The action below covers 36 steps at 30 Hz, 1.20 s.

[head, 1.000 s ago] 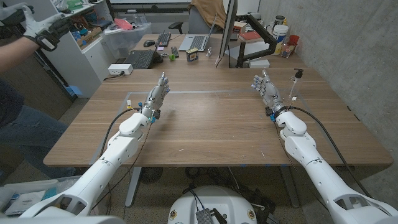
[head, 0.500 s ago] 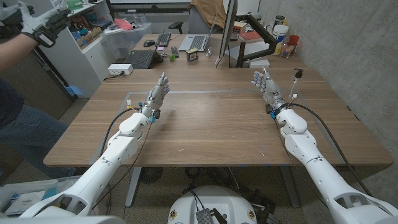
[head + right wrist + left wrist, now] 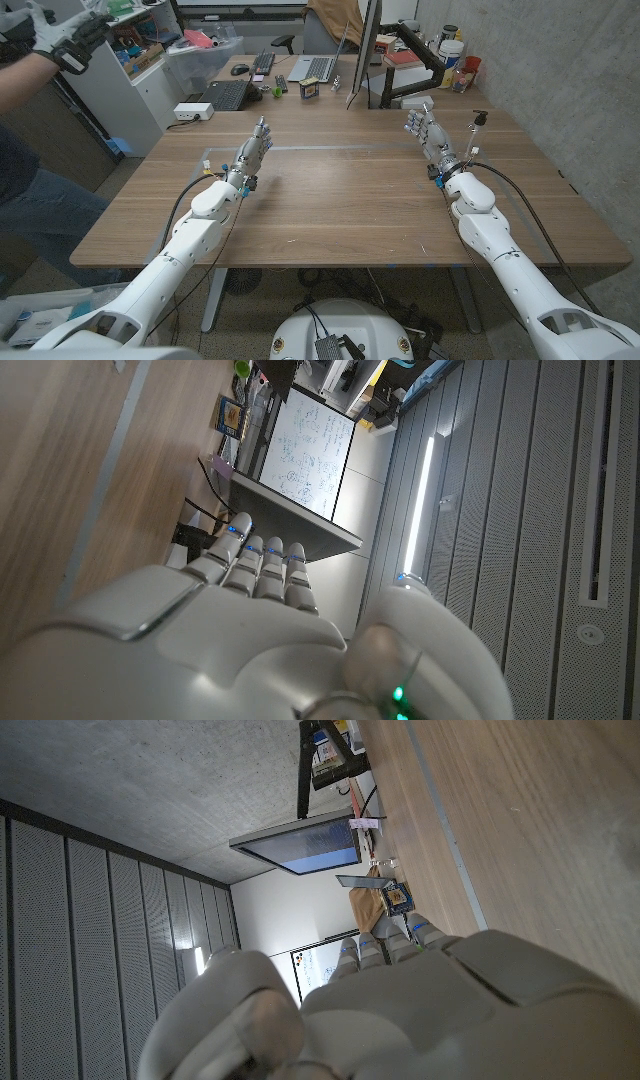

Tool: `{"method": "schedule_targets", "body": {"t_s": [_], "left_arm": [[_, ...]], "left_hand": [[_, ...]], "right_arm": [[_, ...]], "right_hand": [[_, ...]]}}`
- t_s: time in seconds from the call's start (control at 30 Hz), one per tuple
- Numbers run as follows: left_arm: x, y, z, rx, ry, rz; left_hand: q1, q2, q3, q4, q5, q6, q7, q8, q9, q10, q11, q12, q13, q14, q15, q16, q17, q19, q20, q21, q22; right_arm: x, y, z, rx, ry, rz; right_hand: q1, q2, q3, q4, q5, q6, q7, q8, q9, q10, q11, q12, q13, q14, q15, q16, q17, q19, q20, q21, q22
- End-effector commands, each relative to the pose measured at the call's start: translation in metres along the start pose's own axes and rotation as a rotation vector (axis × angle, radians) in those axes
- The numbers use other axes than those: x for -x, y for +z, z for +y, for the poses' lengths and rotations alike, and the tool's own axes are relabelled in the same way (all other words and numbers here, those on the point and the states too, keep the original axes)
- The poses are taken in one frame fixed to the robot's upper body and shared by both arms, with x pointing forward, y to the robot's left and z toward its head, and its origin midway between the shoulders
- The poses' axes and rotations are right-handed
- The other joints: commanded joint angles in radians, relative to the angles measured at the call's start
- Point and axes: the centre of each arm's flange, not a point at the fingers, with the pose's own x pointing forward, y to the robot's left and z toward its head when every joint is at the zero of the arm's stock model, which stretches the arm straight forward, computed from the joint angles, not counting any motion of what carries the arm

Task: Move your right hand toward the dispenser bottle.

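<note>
Both hands empty over the wooden bench

Right hand [image 3: 427, 139] holds nothing, fingers straight and apart; the left hand [image 3: 254, 152] likewise (palm edge-on). Just beyond the right hand, toward the bench's [image 3: 340, 200] far right corner, stands the dispenser bottle [image 3: 474, 136], untouched.

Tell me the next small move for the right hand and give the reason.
Probably ease the right hand a little further toward its own right and slightly forward, to the dispenser bottle. The bottle stands upright on the table just beside the hand, a visible gap remains, and the fingers are apart, holding nothing.
</note>
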Motion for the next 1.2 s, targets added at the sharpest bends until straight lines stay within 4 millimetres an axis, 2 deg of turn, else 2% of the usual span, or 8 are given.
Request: {"method": "schedule_targets", "body": {"t_s": [0.03,0.37,0.63,0.97,1.2], "left_arm": [[-0.001,-0.001,0.000,-0.005,-0.004,0.009],[-0.002,-0.002,-0.002,-0.011,-0.011,0.015],[-0.002,0.001,-0.002,-0.017,-0.012,0.011],[0.000,0.000,-0.001,-0.024,-0.011,0.015],[0.000,-0.001,-0.002,-0.025,-0.016,0.015]], "left_hand": [[0.017,0.001,-0.004,-0.007,0.005,0.003,-0.005,0.002,0.006,0.000,0.006,0.009,0.003,-0.001,0.004,0.005,0.002,-0.008,-0.007,-0.003,0.002],[0.019,0.003,-0.005,-0.008,0.006,0.003,-0.006,0.002,0.006,-0.001,0.002,0.009,0.003,-0.001,0.005,0.005,0.002,-0.007,-0.008,-0.007,0.003],[0.021,0.004,-0.007,-0.009,0.006,0.004,-0.005,0.002,0.006,0.001,0.011,0.009,0.003,-0.001,0.008,0.005,0.002,-0.006,-0.008,-0.011,0.003],[0.023,0.006,-0.009,-0.010,0.006,0.006,-0.006,0.002,0.006,0.001,0.011,0.009,0.003,-0.001,0.009,0.005,0.002,-0.005,-0.007,-0.014,0.003],[0.025,0.007,-0.011,-0.011,0.007,0.012,-0.007,0.004,0.006,0.008,0.011,0.011,0.003,0.007,0.007,0.007,0.002,-0.002,-0.004,-0.017,0.003]], "right_arm": [[-0.001,0.007,-0.001,0.013,0.008,-0.020],[-0.003,0.012,-0.004,0.025,0.015,-0.030],[-0.006,0.018,-0.007,0.043,0.022,-0.034],[-0.011,0.024,-0.009,0.059,0.026,-0.051],[-0.012,0.028,-0.009,0.071,0.026,-0.061]], "right_hand": [[0.009,-0.004,0.001,-0.003,-0.002,0.003,-0.007,-0.003,0.004,0.011,-0.001,-0.002,0.006,0.008,-0.001,-0.004,0.003,0.010,-0.012,-0.004,0.004],[0.010,-0.004,0.000,-0.004,-0.002,0.003,-0.010,-0.003,0.004,0.013,-0.002,-0.002,0.006,0.010,-0.001,-0.005,0.003,0.011,-0.011,-0.008,0.004],[0.012,-0.003,-0.001,-0.007,-0.002,0.001,-0.033,-0.004,0.005,0.014,-0.004,-0.004,0.006,0.011,-0.002,-0.006,0.003,0.010,-0.006,-0.015,0.004],[0.016,-0.001,-0.001,-0.009,-0.003,0.001,-0.036,-0.005,0.005,0.015,-0.006,-0.006,0.006,0.009,-0.003,-0.009,0.002,0.007,-0.003,-0.023,0.005],[0.019,0.002,-0.001,-0.012,-0.003,0.000,-0.068,-0.005,0.005,0.009,-0.018,-0.010,0.006,0.007,-0.003,-0.011,0.002,0.004,0.001,-0.032,0.005]]}}
